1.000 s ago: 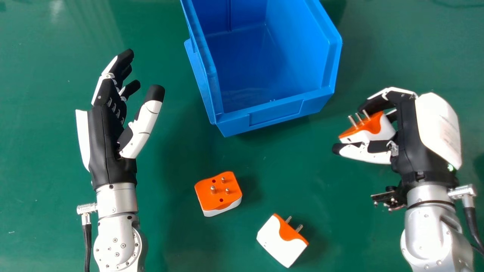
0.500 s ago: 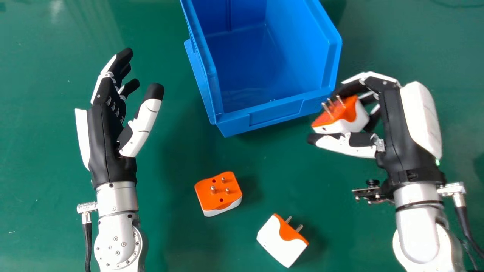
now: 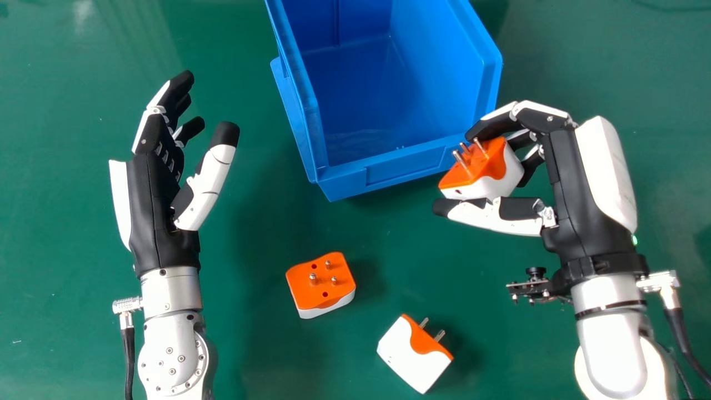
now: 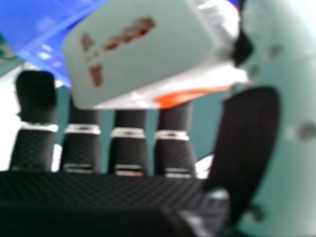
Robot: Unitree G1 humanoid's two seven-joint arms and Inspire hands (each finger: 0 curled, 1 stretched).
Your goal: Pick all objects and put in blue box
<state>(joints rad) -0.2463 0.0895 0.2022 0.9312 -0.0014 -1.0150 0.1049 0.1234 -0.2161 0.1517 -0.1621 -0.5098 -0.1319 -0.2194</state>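
In the head view, the right robot hand [image 3: 572, 186] grasps a white-and-orange plug adapter [image 3: 500, 183] between curled fingers and thumb, pins outward, beside the blue box's [image 3: 405, 166] near right corner. Best to lift it well over the near rim, carry it inward and release low; the pins could snag that edge. The left robot hand [image 3: 153, 200], relaxed and empty, is well apart from the box's left wall. Nearer the robot than the box, a three-pin adapter [image 3: 318, 291] and a tipped adapter [image 3: 411, 355] rest on the counter [image 3: 239, 333].

In the right hand view, the blue box lies beyond the gripped adapter.
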